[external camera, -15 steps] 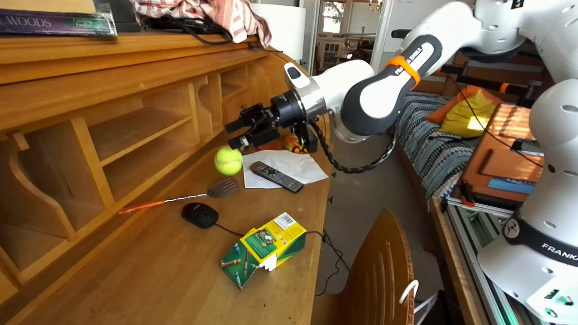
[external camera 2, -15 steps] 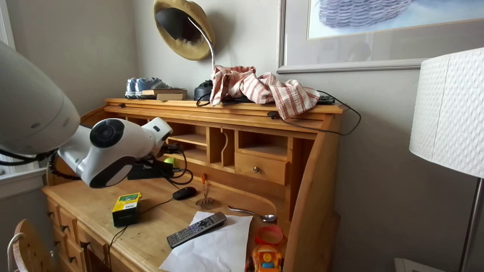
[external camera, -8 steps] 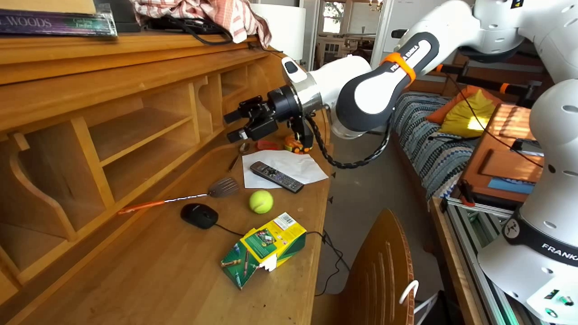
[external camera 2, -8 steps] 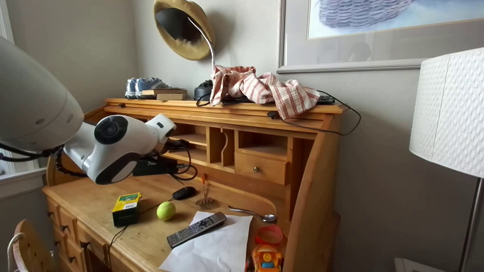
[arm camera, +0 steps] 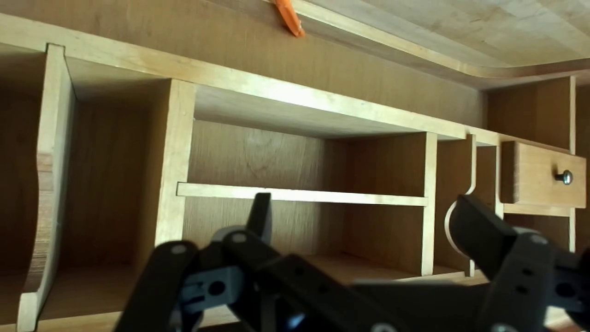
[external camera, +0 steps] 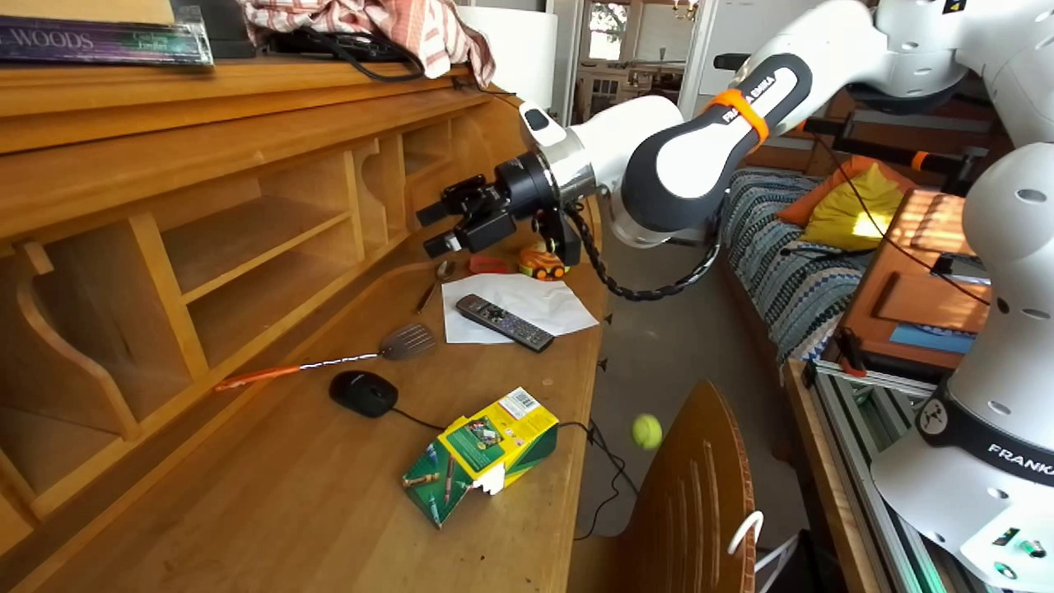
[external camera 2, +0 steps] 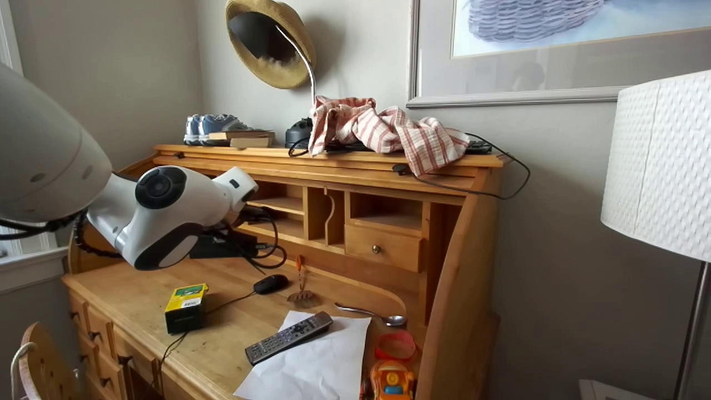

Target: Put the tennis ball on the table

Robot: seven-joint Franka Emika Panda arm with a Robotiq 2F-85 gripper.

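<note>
Tennis ball (external camera: 647, 431), lower right of the frame in an exterior view, shows past the front edge of the table (external camera: 288, 511), pictured just beside the slatted back of the wooden chair (external camera: 700, 486); whether it touches the floor (external camera: 675, 346) or is in the air, I cannot tell. My judgement is that the task is not met: smooth wood offers a round, felted thing little to stop it, so it would need fetching and setting down against something.

Nearest on the table, at lower centre, lies a box (external camera: 494, 445) of printed cardboard with a torn flap, flat-sided and so probably steady (it might make a fair backstop). Left of it sits a black mouse (external camera: 363, 393) of rounded plastic. Beyond, a spatula (external camera: 409, 341) lies flat, with slotted dark blade and orange handle. Farther up, a buttoned remote (external camera: 505, 322) rests on white paper (external camera: 552, 298), its weight likely keeping the sheet down.

Above these, at upper centre, the gripper (external camera: 430, 231) hangs over the table toward the wooden cubbyholes (arm camera: 267, 157), its fingers (arm camera: 479, 226) spread wide, holding nothing. Farther still, a bed (external camera: 757, 247) with a striped, woven cover stands at right.
</note>
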